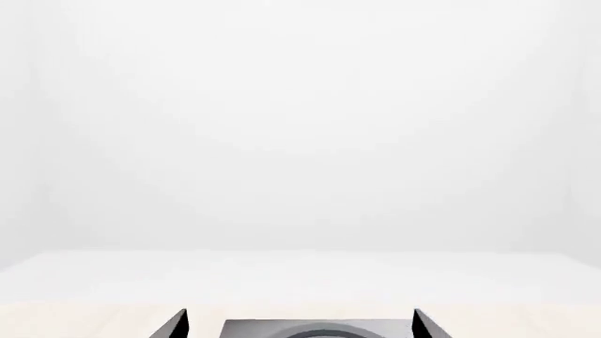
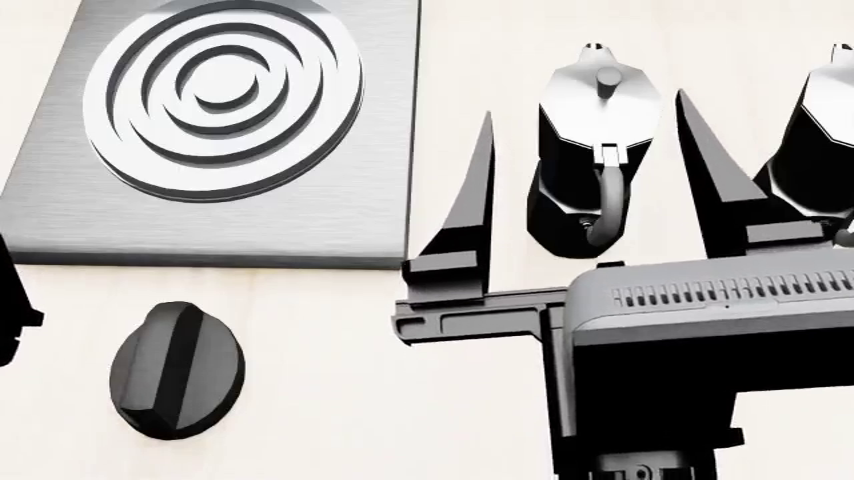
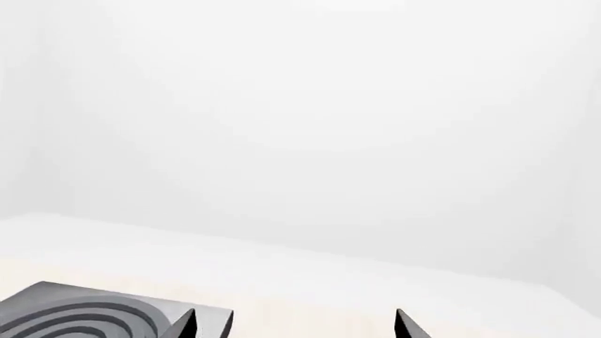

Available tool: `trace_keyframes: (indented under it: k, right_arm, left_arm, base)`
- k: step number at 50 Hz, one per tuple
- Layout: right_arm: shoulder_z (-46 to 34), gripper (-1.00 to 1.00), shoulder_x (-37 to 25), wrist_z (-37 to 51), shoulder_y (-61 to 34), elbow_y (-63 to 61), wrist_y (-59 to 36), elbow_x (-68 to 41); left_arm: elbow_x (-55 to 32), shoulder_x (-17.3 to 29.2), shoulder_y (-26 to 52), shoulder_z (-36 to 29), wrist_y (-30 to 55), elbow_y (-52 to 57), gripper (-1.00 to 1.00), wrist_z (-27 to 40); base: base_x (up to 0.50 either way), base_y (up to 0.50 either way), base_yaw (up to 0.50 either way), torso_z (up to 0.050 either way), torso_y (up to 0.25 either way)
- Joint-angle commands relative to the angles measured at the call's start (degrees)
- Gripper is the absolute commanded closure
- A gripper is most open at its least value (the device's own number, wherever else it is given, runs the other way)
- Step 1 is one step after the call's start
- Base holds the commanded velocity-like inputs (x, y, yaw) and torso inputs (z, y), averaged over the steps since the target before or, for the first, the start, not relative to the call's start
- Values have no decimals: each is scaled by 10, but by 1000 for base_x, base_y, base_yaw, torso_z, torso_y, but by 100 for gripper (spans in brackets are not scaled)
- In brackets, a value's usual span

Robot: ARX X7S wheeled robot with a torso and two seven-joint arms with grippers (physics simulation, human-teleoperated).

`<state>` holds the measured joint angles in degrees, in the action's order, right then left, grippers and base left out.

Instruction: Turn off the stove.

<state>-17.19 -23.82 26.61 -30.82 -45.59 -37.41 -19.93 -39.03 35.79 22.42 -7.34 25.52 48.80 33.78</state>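
The stove [image 2: 334, 200] is a flat brushed-grey slab at the upper left of the head view, with a round ringed burner [image 2: 220, 85]. Its black ridged knob [image 2: 176, 370] lies apart on the counter, just in front of the slab. My right gripper [image 2: 585, 105] hovers open to the right of the stove, its two dark fingers [image 2: 470, 210] on either side of a moka pot only as seen in the head view. In the right wrist view the right gripper [image 3: 295, 324] is open and empty, with the stove [image 3: 84, 310] beside it. My left gripper [image 1: 300, 325] is open, and the stove's far edge [image 1: 253, 328] shows between its tips.
Two black-and-silver moka pots stand right of the stove, one [image 2: 594, 150] seen between my right gripper's fingers in the head view and one [image 2: 817, 130] at the right edge. A dark piece of my left arm [image 2: 11, 305] shows at the left edge. The counter [image 2: 347, 400] is pale wood.
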Motion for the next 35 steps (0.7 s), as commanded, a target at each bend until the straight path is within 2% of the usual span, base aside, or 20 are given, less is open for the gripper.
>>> trace_keyframes:
  k: [1,35]
  right_arm:
    - [4,-100,1,4,-11,-8,-7,-6]
    - [7,-100,5,14,-54,-32,-36,-23]
  left_arm:
    - [-24,2,17,7,11,13,-100,9]
    - [-99,13,64,31,34,47,-100,47]
  base:
    - [0,0,0,0,0]
    - [0,0,0,0,0]
